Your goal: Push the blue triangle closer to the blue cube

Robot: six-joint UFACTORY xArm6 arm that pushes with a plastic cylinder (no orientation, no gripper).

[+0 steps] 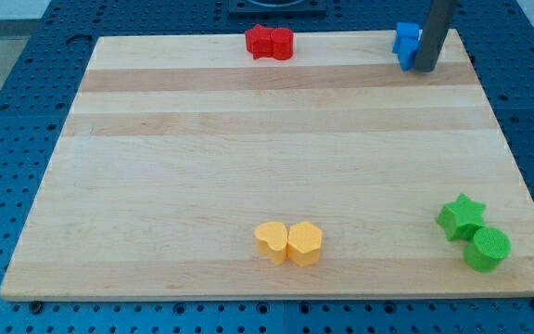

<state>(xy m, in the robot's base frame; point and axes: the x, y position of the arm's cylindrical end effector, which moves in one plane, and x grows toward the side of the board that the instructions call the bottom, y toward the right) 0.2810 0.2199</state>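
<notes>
In the camera view, our tip (425, 68) holds nothing, only touching the blue triangle (405, 57) at its left, which sits pressed against the blue cube (406, 35) just above, so we judge the push essentially finished.

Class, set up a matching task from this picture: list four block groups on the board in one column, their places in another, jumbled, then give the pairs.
1. red blocks
2. yellow blocks
3. green star and green cylinder
4. blue blocks

A. view's bottom right
B. view's top right, touching my tip
C. view's top, left of centre... near the middle
D. view's bottom, near the middle

Pairs: 1-C, 2-D, 3-A, 4-B
</notes>
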